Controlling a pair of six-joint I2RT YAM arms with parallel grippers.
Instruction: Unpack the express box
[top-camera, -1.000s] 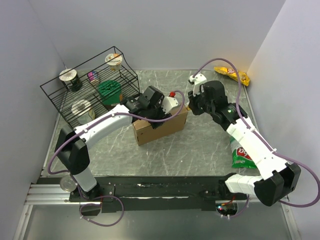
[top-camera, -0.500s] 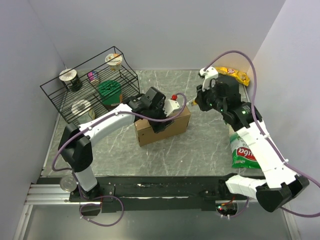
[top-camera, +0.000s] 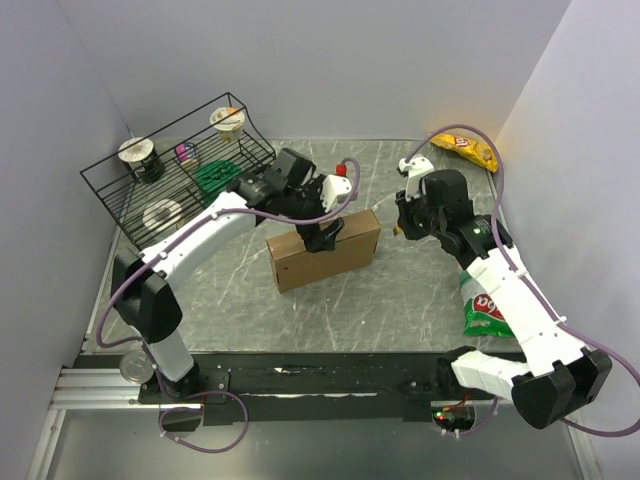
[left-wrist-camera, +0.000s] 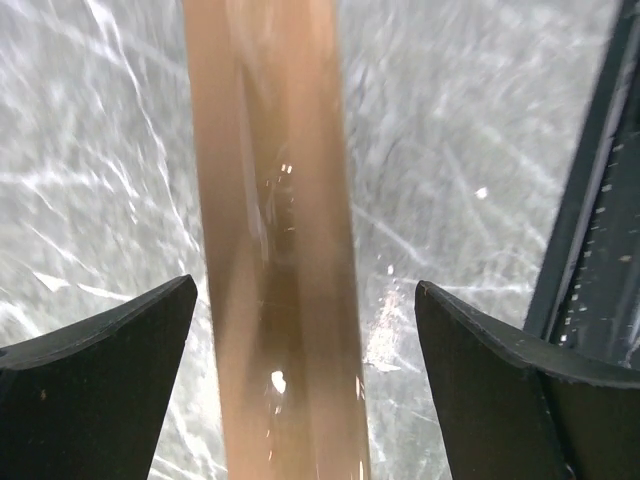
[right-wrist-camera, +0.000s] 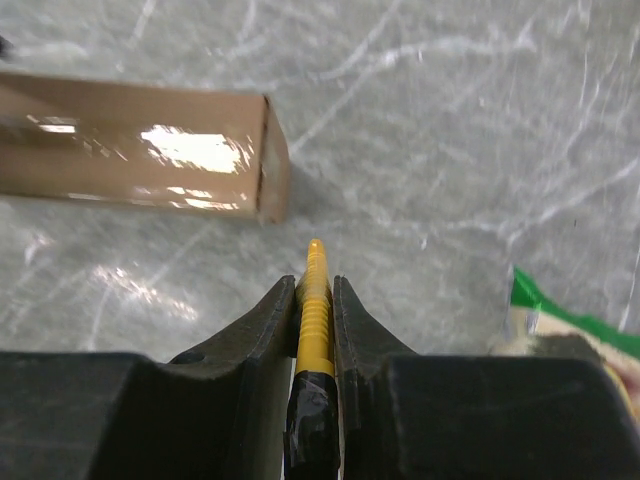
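1. My left gripper (left-wrist-camera: 305, 330) stands wide, straddling the express box (top-camera: 325, 255) at the middle of the tabletop (top-camera: 400, 300); I'd keep lifting it clear.
2. My right gripper (right-wrist-camera: 315, 285) pinches a yellow tool (right-wrist-camera: 316, 320) just off the box's end; I'd run its tip shallow along the taped top.

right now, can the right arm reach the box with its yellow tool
Probably yes: the tool, pinched in the right fingers, has its tip just short of the box's end, with nothing between them.
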